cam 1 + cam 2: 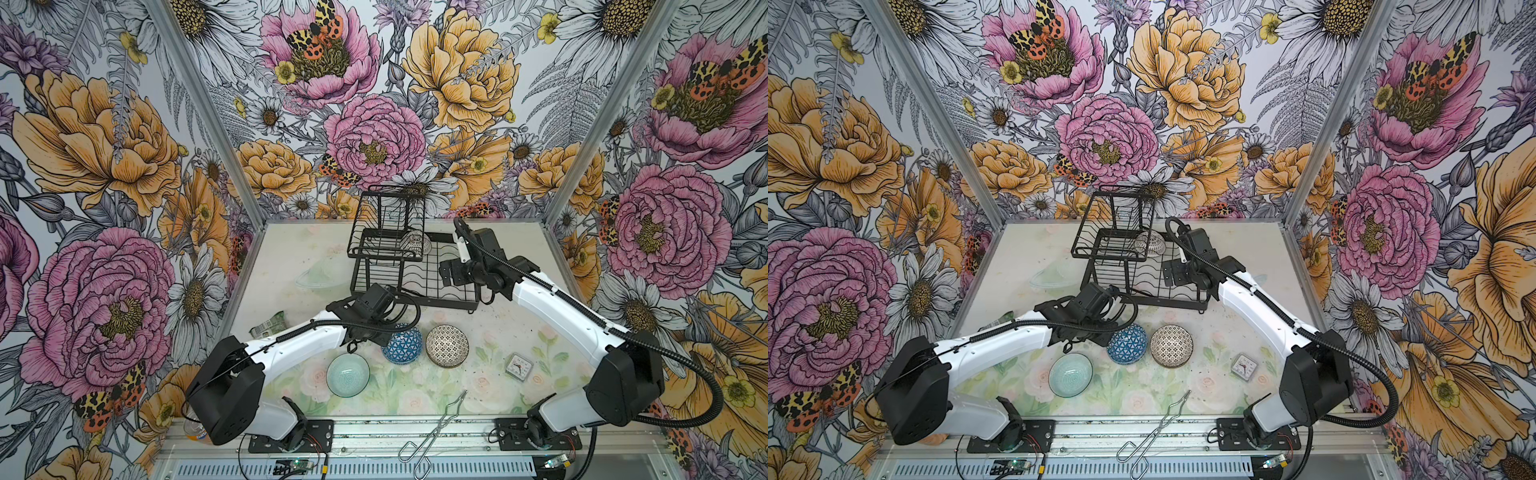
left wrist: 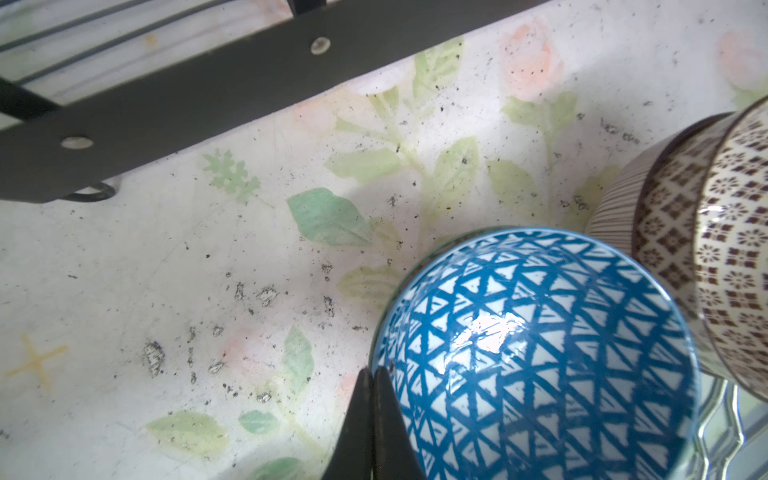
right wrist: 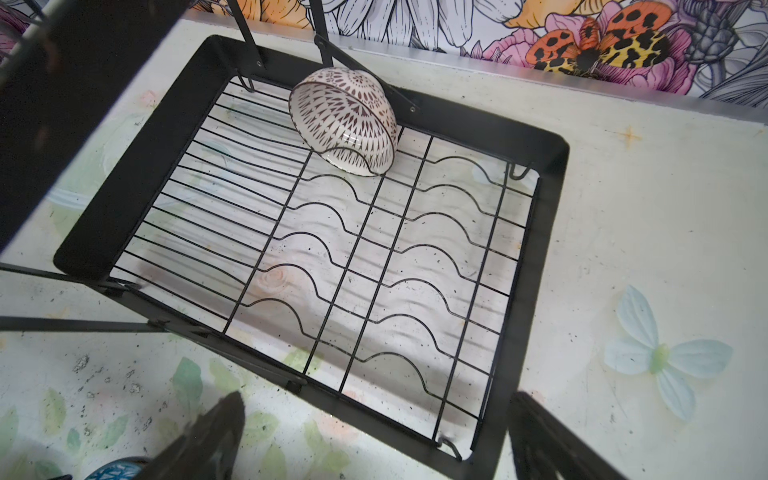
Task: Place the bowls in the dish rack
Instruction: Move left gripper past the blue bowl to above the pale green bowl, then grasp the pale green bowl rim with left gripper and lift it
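Note:
A blue bowl (image 1: 402, 345) (image 1: 1126, 344) with white triangles stands on the table in front of the dish rack (image 1: 436, 300) (image 1: 1167, 301). My left gripper (image 2: 374, 374) is shut at the blue bowl's (image 2: 540, 353) rim, holding nothing. A dotted bowl (image 1: 447, 345) (image 2: 727, 249) stands just right of it. A mint bowl (image 1: 348, 375) (image 1: 1070, 375) sits nearer the front. A white bowl with black marks (image 1: 415, 242) (image 3: 345, 120) lies tilted in the rack's (image 3: 536, 291) far corner. My right gripper (image 3: 378, 436) (image 1: 446, 270) hangs open over the rack's near right part, holding nothing.
A clear glass dish (image 1: 320, 272) lies left of the rack. A crumpled green wrapper (image 1: 270, 326) is beside my left arm. A small clock (image 1: 519, 366) sits at the right and metal tongs (image 1: 432, 432) lie across the front edge. The rack's raised basket (image 1: 382, 224) stands at the back.

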`<state>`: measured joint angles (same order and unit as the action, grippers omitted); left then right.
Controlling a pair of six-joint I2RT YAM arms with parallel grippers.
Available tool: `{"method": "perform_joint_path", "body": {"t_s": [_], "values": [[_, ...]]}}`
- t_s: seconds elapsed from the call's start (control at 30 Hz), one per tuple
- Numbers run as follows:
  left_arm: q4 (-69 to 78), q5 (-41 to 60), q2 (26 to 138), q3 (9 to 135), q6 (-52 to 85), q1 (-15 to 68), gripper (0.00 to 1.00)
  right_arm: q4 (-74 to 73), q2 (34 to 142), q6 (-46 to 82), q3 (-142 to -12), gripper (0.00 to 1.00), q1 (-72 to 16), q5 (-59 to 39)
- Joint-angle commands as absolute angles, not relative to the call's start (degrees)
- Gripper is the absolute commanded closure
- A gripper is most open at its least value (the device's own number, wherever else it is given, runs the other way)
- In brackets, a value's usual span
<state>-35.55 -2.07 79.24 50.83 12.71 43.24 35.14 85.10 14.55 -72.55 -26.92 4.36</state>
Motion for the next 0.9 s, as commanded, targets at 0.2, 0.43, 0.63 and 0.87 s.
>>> {"method": "perform_joint_path", "body": {"t_s": [0.2, 0.43, 0.63, 0.87], "values": [[-46.5, -5.5, 67.1, 45.8, 25.8, 35.6, 0.3, 35.2, 83.5, 15.2, -71.7, 0.01, -26.6, 3.0], [-49.1, -6.6, 63.2, 43.3, 33.9, 36.9, 0.01, 35.1, 83.9, 15.0, -71.6, 0.0, -26.5, 2.5], [-51.0, -10.0, 63.8, 40.4, 43.2, 41.5, 0.01, 35.1, 83.1, 14.9, -70.7, 0.01, -26.5, 2.8], [-54.1, -17.8, 57.5, 35.8, 54.9, 46.4, 0.01, 35.1, 83.8, 14.7, -70.7, 0.01, -26.5, 2.0]]}}
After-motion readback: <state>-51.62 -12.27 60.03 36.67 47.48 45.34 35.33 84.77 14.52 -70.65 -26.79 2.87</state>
